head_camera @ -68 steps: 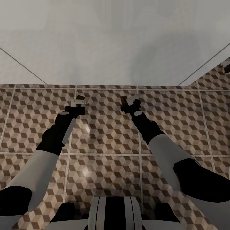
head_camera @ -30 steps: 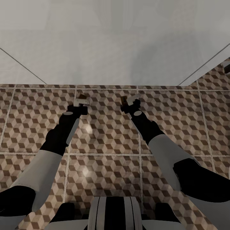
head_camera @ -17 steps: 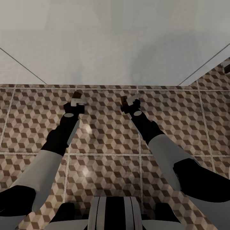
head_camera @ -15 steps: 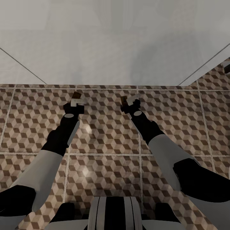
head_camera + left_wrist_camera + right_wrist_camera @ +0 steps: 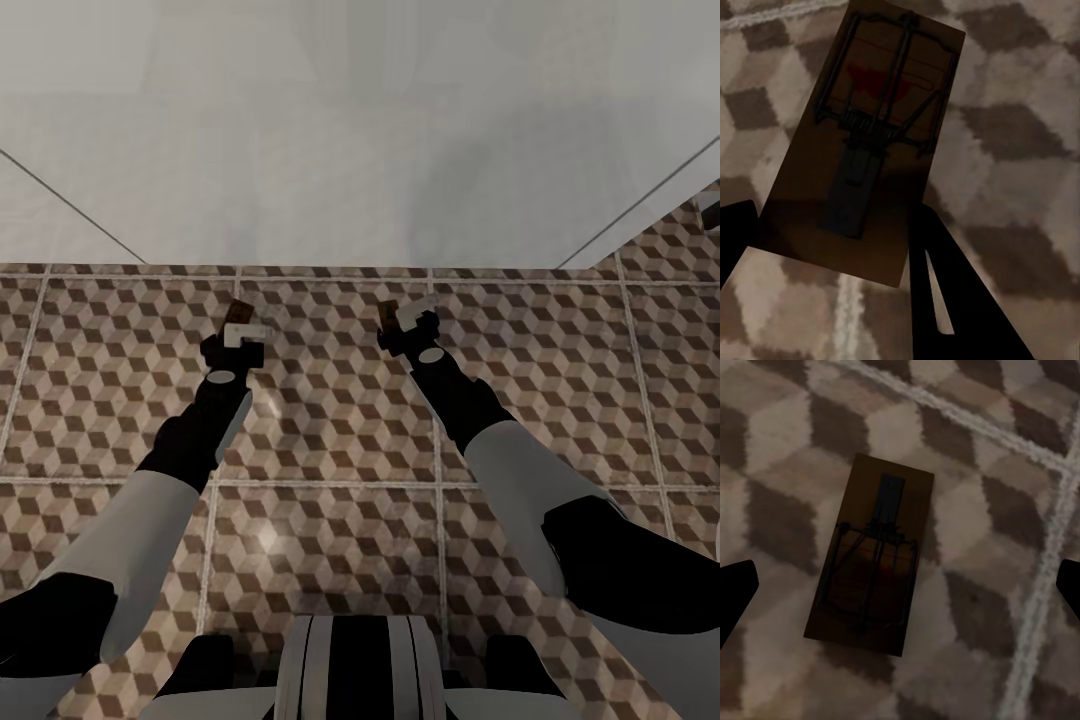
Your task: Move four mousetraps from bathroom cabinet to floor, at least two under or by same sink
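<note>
While left jaws seemingly grip mousetrap (image 5: 862,142), right jaws wide over second trap (image 5: 870,555).

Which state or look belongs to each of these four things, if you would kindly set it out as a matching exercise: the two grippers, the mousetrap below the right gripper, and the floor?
Things:
1. left gripper
2. right gripper
3. right mousetrap
4. bathroom floor

States:
A. lies flat on the tiles, touched by neither finger
B. brown, beige and white cube-pattern tiles with pale grout
C. open, fingers spread wide, holding nothing
D. shut on the left mousetrap

Pairs: 1-D, 2-C, 3-A, 4-B
</note>
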Motion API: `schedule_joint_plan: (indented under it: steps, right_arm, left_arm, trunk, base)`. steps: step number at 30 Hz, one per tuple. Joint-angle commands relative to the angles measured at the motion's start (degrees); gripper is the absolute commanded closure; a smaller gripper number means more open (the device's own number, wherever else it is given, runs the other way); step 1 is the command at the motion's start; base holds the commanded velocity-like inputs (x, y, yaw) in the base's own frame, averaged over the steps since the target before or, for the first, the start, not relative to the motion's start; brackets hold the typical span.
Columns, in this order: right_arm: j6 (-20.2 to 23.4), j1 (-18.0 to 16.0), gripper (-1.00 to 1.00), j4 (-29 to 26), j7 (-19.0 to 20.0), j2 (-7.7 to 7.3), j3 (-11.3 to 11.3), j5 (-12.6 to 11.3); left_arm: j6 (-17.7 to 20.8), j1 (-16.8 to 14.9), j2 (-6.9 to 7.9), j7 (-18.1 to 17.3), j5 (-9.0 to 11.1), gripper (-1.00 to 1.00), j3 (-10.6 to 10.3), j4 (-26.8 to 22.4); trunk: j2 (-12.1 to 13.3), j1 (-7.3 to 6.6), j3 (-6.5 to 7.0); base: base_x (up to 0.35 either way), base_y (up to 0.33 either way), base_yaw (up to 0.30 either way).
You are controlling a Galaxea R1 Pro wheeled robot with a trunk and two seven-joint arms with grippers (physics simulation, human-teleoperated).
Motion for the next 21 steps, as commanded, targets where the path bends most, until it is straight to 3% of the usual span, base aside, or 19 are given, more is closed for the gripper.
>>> schedule_joint_plan:
  steps: [1,21]
  right_arm:
    - [0.5,0.0,-1.0,-0.1,-0.3,0.0,0.2,0.6]
    - [0.5,0.0,-1.0,-0.1,-0.3,0.0,0.2,0.6]
  left_arm:
    - [0.0,0.0,0.05,0.4,0.0,1.0,-0.2,0.1]
    - [-0.6,0.0,0.05,0.4,0.1,1.0,-0.2,0.6]
  trunk:
    - [0.0,-0.01,-0.03]
    - [0.0,-0.01,-0.03]
  base:
    - [0.0,0.0,0.0]
    - [0.0,0.0,0.0]
